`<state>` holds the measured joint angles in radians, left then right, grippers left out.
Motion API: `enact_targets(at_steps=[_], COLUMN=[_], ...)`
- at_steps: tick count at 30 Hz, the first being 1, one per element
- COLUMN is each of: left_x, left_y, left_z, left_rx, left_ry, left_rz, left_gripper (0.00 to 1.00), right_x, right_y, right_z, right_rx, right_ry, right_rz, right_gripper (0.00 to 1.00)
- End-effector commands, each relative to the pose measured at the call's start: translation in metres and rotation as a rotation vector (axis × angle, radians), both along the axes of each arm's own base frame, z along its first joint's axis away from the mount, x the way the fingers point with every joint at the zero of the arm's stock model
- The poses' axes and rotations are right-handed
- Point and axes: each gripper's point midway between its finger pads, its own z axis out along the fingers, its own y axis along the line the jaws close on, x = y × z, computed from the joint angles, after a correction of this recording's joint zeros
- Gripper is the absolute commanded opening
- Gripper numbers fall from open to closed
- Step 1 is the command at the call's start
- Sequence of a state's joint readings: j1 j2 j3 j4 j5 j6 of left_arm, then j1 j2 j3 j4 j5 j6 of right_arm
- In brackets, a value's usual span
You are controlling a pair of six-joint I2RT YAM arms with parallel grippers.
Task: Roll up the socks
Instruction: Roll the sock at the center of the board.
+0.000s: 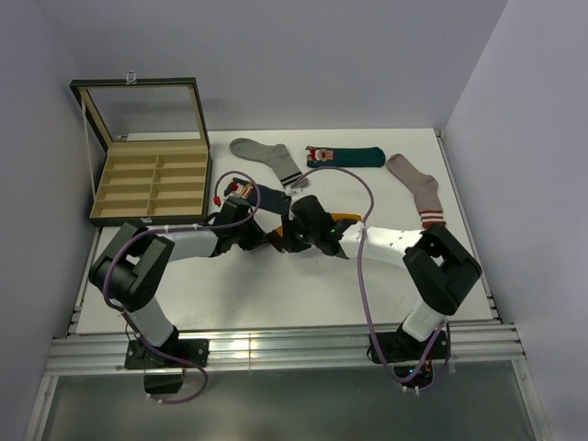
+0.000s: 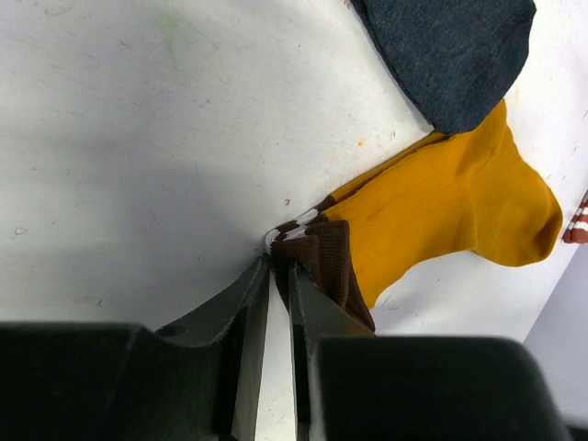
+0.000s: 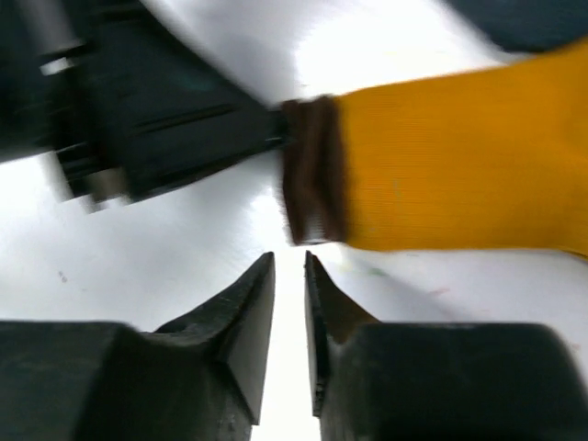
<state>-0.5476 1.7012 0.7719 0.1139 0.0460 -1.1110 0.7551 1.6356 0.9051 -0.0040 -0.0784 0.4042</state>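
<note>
1. At the centre of the top view, find the mustard sock (image 1: pixel 347 219) flat on the table (image 1: pixel 276 285), mostly hidden under both wrists, with the navy sock (image 1: pixel 269 196) just above it.
2. Note the left gripper (image 2: pixel 280 266), jaws apparently clenched on the brown cuff corner, and the right gripper (image 3: pixel 289 259), jaws slightly parted, grasping nothing, just below the cuff.
3. To start the roll well, pinch the cuff's other corner too, then turn both corners over together, tight and square.
4. Rely on the wrist views for cuff and jaws, hidden from above; go to the top view for the teal sock (image 1: pixel 344 156), absent from both.
</note>
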Motion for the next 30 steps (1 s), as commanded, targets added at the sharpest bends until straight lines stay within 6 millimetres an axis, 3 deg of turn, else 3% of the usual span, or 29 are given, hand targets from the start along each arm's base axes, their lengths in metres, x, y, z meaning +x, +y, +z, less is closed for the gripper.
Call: enact_targets(at_steps=[1, 12, 16, 21, 25, 30], left_x=[-0.004, -0.004, -0.002, 0.0, 0.001, 0.004], left_y=[0.016, 0.014, 0.014, 0.013, 0.011, 0.011], left_z=[-0.01, -0.007, -0.005, -0.003, -0.003, 0.0], left_rx=[0.109, 0.109, 0.111, 0.116, 0.123, 0.135], left_ry=[0.015, -0.004, -0.014, -0.022, -0.02, -0.031], left_rz=[0.011, -0.005, -0.006, -0.008, -0.015, -0.021], left_gripper=[0.2, 0.19, 0.19, 0.19, 0.19, 0.19], right_x=[0.014, 0.024, 0.026, 0.025, 0.021, 0.013], right_y=[0.005, 0.03, 0.017, -0.005, -0.006, 0.006], right_z=[0.022, 0.002, -0.017, -0.026, -0.02, 0.011], right_rx=[-0.073, 0.005, -0.015, -0.023, -0.018, -0.008], right_ry=[-0.156, -0.105, -0.054, 0.001, -0.001, -0.123], right_rz=[-0.009, -0.01, -0.062, -0.123, -0.078, -0.002], right_gripper=[0.26, 0.18, 0.15, 0.14, 0.15, 0.23])
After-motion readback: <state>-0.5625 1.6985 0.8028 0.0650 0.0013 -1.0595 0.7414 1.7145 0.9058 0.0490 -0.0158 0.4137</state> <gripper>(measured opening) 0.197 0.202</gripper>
